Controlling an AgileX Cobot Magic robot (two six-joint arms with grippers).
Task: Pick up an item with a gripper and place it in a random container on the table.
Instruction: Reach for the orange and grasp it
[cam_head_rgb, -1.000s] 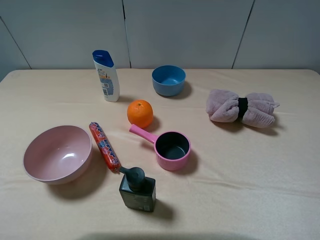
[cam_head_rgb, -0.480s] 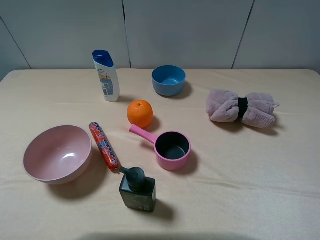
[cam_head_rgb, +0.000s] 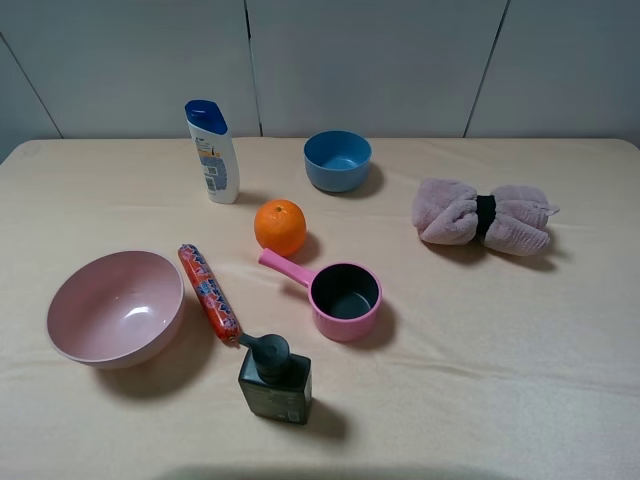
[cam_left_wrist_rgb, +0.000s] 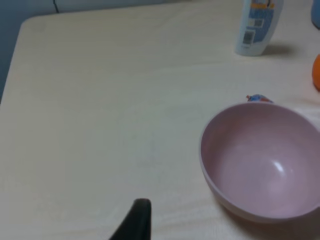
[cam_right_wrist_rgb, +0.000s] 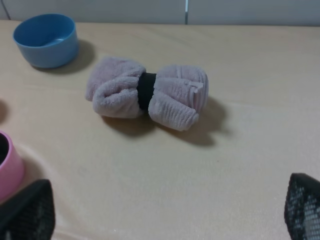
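The orange item (cam_head_rgb: 280, 226) rests on the table (cam_head_rgb: 480, 330) just behind the handle of the small pink saucepan container (cam_head_rgb: 345, 298), which stands upright with nothing in it. Neither arm shows in the exterior high view. In the left wrist view one black fingertip (cam_left_wrist_rgb: 140, 217) stands over bare cloth with no second finger beside it, and a sliver of the orange item (cam_left_wrist_rgb: 316, 72) shows at the frame's edge. My right gripper (cam_right_wrist_rgb: 165, 212) is open, its fingers far apart over bare cloth, with the saucepan's rim (cam_right_wrist_rgb: 9, 167) off to one side.
A large pink bowl (cam_head_rgb: 115, 307), a red sausage tube (cam_head_rgb: 209, 293) and a dark pump bottle (cam_head_rgb: 274, 380) stand at the front left. A shampoo bottle (cam_head_rgb: 213, 152) and a blue bowl (cam_head_rgb: 338, 160) are at the back. A rolled pink towel (cam_head_rgb: 484, 216) lies at the right.
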